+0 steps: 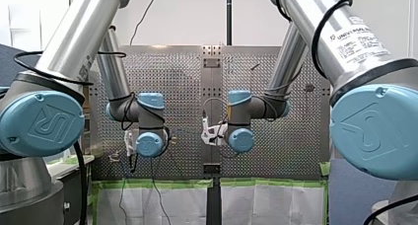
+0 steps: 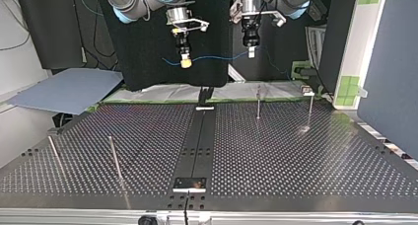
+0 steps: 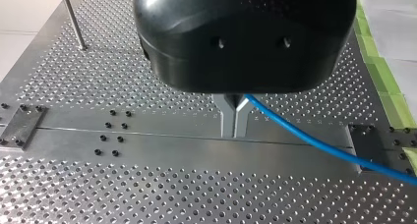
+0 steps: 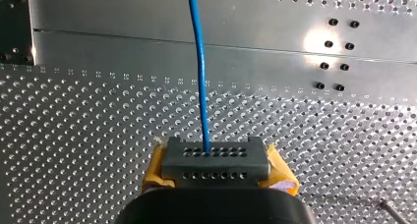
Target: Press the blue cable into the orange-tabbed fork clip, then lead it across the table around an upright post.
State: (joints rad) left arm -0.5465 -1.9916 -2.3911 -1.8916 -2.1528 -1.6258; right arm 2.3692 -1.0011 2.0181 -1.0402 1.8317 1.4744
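Top view only: blue cable [image 2: 217, 58] strung in the air between both our grippers, above the far edge of the perforated table [image 2: 296, 156], which bears upright posts [image 2: 258, 102].
Left wrist view: our left gripper [image 3: 234, 131], metal fingers together, pinching the cable.
Right wrist view: our right gripper [image 4: 216, 162], yellow pads [image 4: 156, 171], clamped on it.
Front view only: label [image 1: 356, 35] reading "UNIVERSAL ROBOTS"; "UR" on a blue joint cap [image 1: 42, 122].
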